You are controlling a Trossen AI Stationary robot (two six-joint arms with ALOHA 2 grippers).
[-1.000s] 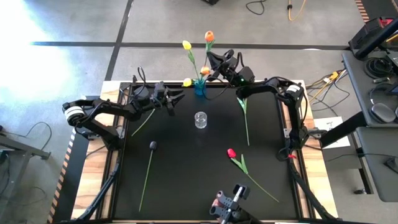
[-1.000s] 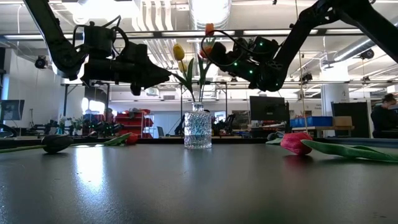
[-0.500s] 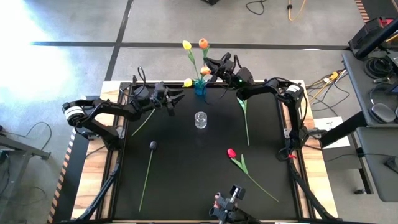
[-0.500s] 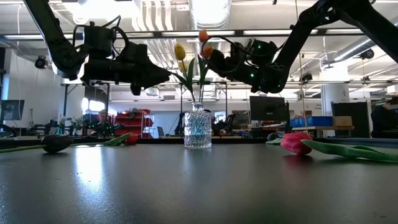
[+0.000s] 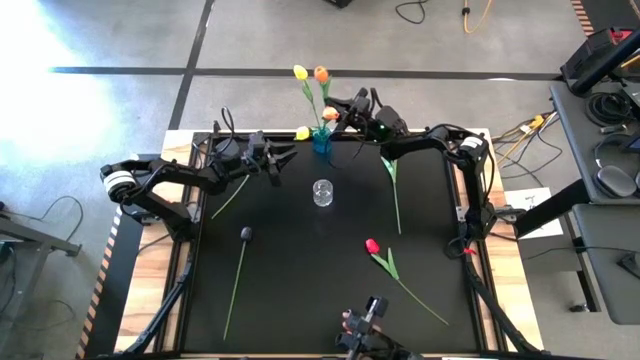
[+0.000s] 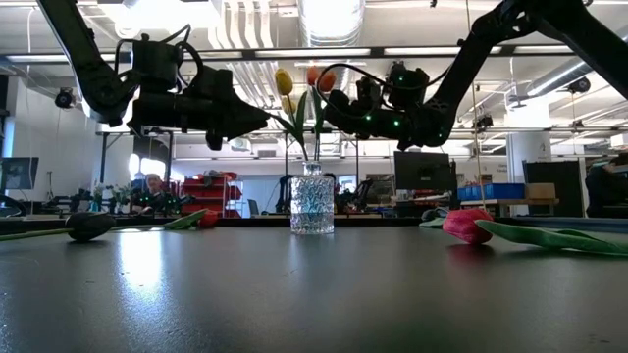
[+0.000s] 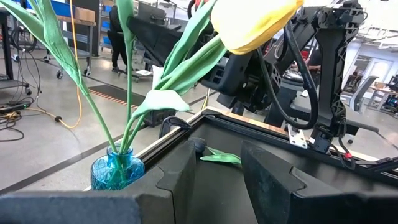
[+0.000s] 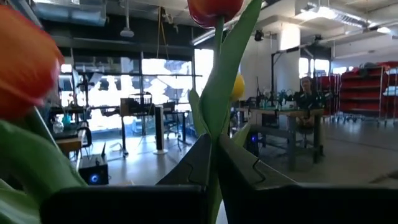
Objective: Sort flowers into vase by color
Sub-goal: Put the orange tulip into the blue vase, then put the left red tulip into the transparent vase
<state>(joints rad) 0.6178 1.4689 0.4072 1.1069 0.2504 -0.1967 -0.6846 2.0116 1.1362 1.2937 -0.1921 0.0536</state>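
Right gripper [image 5: 345,110] pinching the orange tulip's [image 5: 321,74] stem, fingers pressed together, over the blue vase [image 5: 321,141].
Your right arm reaches in from the table's far right corner, wrist level. Left gripper [image 5: 283,160] hovers half-spread just left of the vase, holding nothing. Red tulip [image 5: 373,246] and dark tulip [image 5: 245,234] lie on the table [image 5: 300,270].

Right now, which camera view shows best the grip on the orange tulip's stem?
The right wrist view: the right pincer is shut on the orange tulip. The high view shows the head above the blue vase, the low view its height, the left wrist view stems, leaves, a yellow tulip head and the vase.
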